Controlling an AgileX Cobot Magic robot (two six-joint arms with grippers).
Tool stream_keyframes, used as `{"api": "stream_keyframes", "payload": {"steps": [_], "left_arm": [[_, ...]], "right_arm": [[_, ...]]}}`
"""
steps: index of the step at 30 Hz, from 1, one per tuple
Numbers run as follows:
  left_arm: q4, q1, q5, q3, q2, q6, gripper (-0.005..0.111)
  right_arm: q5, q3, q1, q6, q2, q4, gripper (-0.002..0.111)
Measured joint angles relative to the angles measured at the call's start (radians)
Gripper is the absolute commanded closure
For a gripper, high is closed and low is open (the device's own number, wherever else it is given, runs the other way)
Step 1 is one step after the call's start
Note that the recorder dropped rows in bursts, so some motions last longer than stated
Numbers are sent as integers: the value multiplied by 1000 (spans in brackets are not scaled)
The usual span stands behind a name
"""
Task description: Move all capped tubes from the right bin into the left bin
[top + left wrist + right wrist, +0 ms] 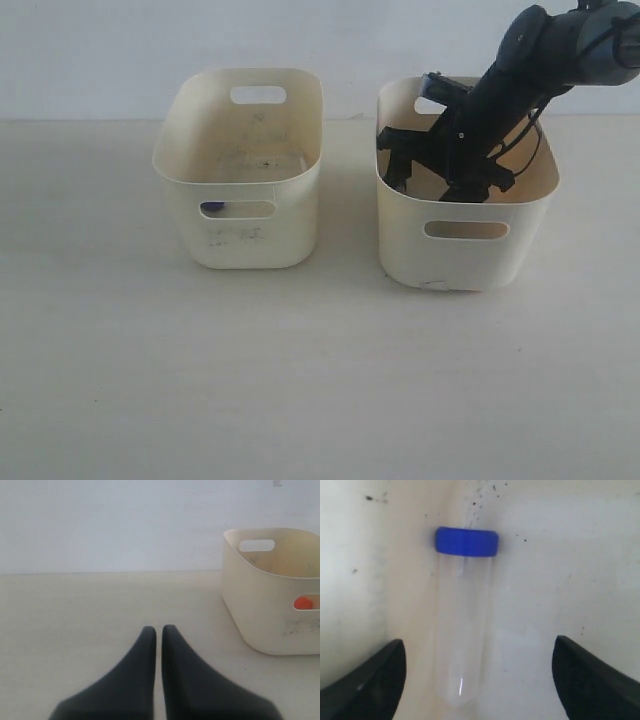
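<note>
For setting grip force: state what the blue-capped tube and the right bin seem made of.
Right bin: cream moulded plastic, smooth, with rounded corners and a cutout handle. Blue-capped tube: probably clear glossy plastic; the bin's floor shows through it and a thin highlight sits near its tip, though glass is possible. Its cap: opaque blue plastic.

Right bin [467, 262]: cream outside, yellowish floor, scattered dark specks. Between the fingers of the black right tool [478, 647]: clear tube [462, 630], blue cap [466, 541]. Left bin [290, 235]: cream, dark smudges on its front. An orange-red cap [303, 603] shows through its handle slot, ahead of the black left tool [159, 632]. Counter [300, 380]: pale beige.
</note>
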Motion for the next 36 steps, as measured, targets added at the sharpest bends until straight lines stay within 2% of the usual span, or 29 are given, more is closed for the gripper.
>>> {"api": "stream_keyframes", "payload": {"steps": [19, 21, 24, 26, 31, 36], "left_arm": [[0, 0, 0, 0, 0, 0, 102], [0, 0, 0, 0, 0, 0, 102], [0, 0, 0, 0, 0, 0, 102], [0, 0, 0, 0, 0, 0, 102], [0, 0, 0, 0, 0, 0, 102], [0, 0, 0, 0, 0, 0, 102]], "right_arm": [[8, -7, -1, 7, 39, 3, 34], [8, -7, -1, 7, 39, 3, 41], [0, -7, -1, 11, 43, 3, 61], [-1, -7, -1, 13, 48, 11, 78], [-2, -8, 1, 15, 48, 59, 109], [-2, -10, -1, 15, 46, 52, 108]]}}
